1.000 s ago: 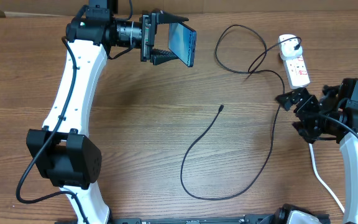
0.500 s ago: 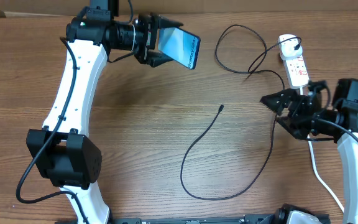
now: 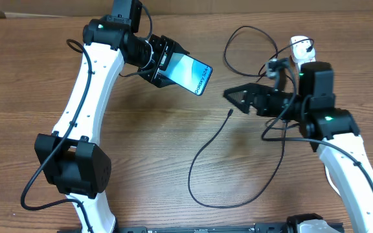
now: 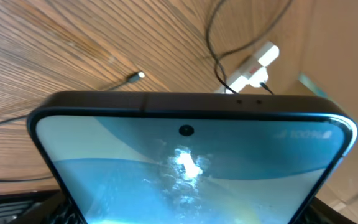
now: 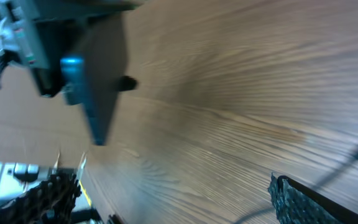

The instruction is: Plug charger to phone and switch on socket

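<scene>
My left gripper (image 3: 163, 63) is shut on one end of the phone (image 3: 192, 72) and holds it in the air at the back of the table. Its light blue screen faces up and fills the left wrist view (image 4: 191, 168). The charger (image 3: 203, 152) is a thin black cable looping over the table, with its small connector tip (image 3: 230, 113) lying free, also seen as the tip (image 4: 135, 76). My right gripper (image 3: 236, 98) hangs open just above and right of that tip, holding nothing. My right arm partly covers the white socket (image 3: 298, 46). The right wrist view is blurred; its fingers (image 5: 303, 199) stand wide apart.
The cable's far loops (image 3: 245, 52) run to the white plug at the socket, next to my right arm. The socket block (image 4: 253, 65) shows beyond the phone's edge. The left arm's base (image 3: 125, 230) stands at the front left.
My right arm has swung left from the table's right edge to the cable tip, now covering part of the socket. The left gripper has turned the phone flatter, screen up, and lowered it.
</scene>
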{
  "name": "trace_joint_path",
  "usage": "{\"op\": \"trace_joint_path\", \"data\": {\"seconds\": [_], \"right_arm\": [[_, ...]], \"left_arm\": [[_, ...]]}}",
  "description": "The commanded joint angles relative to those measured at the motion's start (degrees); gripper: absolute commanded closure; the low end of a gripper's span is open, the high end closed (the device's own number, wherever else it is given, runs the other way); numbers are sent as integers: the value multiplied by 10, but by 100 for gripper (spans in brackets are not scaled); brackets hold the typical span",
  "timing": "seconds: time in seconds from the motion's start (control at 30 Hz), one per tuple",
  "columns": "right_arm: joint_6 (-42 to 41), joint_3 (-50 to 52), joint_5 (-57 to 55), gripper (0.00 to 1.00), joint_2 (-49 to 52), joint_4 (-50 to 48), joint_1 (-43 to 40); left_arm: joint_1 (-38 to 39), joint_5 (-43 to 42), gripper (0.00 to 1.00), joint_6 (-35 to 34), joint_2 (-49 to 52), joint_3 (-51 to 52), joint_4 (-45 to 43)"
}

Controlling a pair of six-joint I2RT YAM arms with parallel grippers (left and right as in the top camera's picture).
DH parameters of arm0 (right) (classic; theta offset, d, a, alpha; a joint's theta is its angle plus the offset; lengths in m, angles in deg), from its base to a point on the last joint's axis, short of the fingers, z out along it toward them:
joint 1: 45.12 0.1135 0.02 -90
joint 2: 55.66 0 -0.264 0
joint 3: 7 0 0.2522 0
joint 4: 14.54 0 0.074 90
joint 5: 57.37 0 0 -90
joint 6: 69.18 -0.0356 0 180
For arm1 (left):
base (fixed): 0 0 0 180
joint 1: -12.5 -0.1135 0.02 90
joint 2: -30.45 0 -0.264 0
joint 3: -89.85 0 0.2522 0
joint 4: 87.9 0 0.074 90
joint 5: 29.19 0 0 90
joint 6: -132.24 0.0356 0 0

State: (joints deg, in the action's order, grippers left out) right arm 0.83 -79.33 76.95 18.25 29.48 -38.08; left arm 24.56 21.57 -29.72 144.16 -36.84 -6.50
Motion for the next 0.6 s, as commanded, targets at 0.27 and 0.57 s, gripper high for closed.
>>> {"op": "trace_joint_path", "data": {"seconds": [0.27,0.57], "right_arm": [[-93,-7,-14,1,53,-122,73],[-148,-7,-33,16,73,-193,103]], "left_arm": [[9,43,38,12,-12,-5,12],[30,65,38,-12,-12,-3,14]]}}
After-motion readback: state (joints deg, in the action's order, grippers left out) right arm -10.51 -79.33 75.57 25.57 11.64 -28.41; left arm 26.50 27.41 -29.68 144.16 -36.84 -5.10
